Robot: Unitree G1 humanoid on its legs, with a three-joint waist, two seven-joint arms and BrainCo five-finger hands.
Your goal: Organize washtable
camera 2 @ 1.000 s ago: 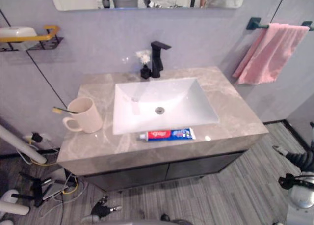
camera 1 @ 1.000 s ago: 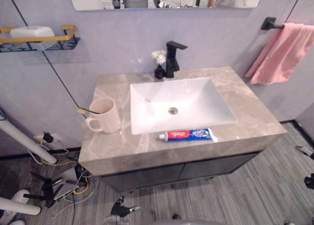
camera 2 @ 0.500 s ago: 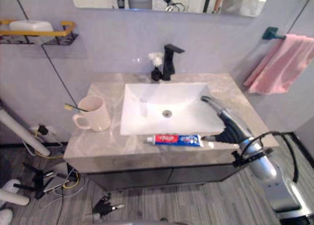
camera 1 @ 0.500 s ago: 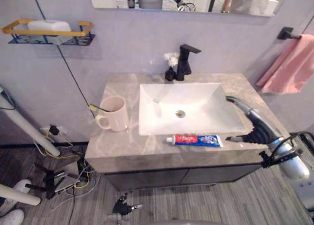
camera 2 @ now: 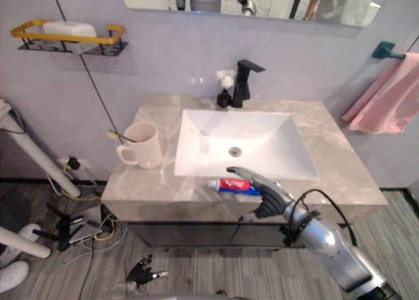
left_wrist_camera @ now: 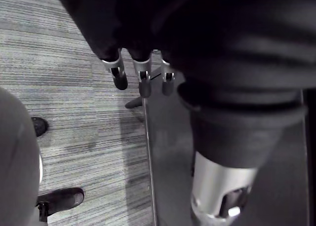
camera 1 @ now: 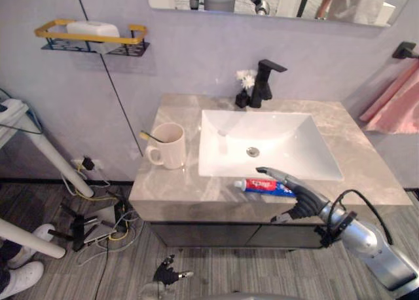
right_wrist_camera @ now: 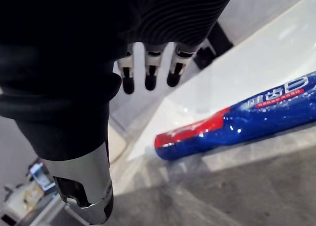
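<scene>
A red and blue toothpaste tube [camera 1: 256,185] lies on the marble countertop [camera 1: 363,159] along the sink's front edge. My right hand [camera 1: 296,194] hovers open over the tube's right end, fingers [right_wrist_camera: 149,74] straight and pointing left; in the right wrist view the tube [right_wrist_camera: 237,118] lies just past them, untouched. A cream mug [camera 1: 169,145] holding a toothbrush [camera 1: 149,137] stands left of the white sink [camera 1: 268,139]. My left hand [left_wrist_camera: 140,78] hangs open over the floor.
A black faucet [camera 1: 265,82] and a small vase of white flowers [camera 1: 243,90] stand behind the sink. A wall shelf with soap [camera 1: 91,33] is upper left, a pink towel [camera 1: 398,100] at right. Cables and white poles [camera 1: 39,157] crowd the floor left. A person's shoe [left_wrist_camera: 61,199] is nearby.
The camera has shifted. My right arm came in from the right and the hand moved left and down, from beside the tube's right end to over the tube.
</scene>
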